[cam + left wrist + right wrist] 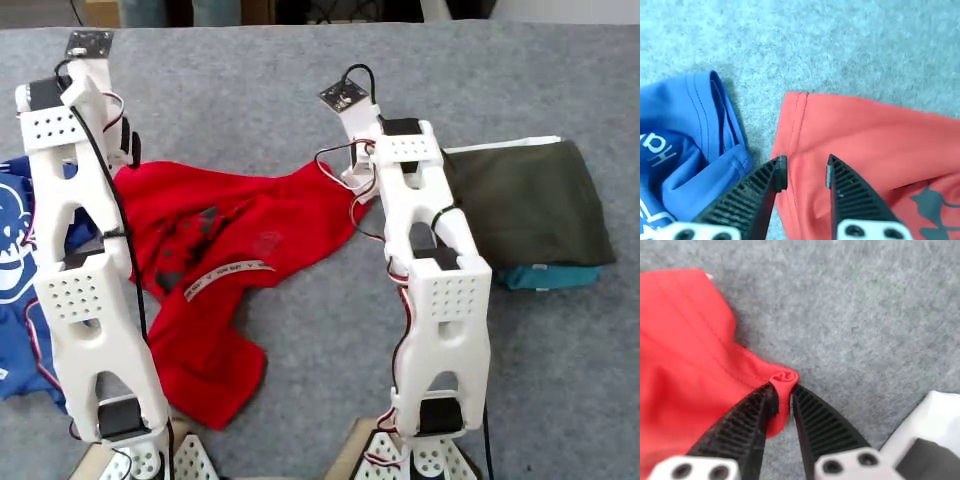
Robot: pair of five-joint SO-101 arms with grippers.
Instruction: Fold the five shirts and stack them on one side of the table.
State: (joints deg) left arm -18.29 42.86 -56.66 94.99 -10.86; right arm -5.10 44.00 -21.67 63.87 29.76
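Pinched, with the right gripper (783, 390), a small bunched corner of the red shirt (685, 350); jaws drawn almost together on the cloth, a little fold poking up between the tips. Held that corner low over the grey table (865, 300), near a white cloth edge (935, 410) with something dark lying on it.

Held the left gripper (805, 167) spread apart with nothing clamped, tips over the opposite hem of the red shirt: one tip at the hem's edge, the other above the cloth. Could not tell whether the tips touched the fabric. Saw the blue shirt (685, 135) crumpled just beside that hem, with a strip of bare table between the two.

From the high view, found the red shirt rumpled and spread between the left arm (85, 270) and the right arm (430, 260), one part trailing toward the near edge. Found the blue shirt partly under the left arm at the table's left edge. Noted, on the right side past the right arm, a folded dark olive shirt (525, 205) lying on top of a folded teal shirt (545, 277), with white showing along the pile's far side.
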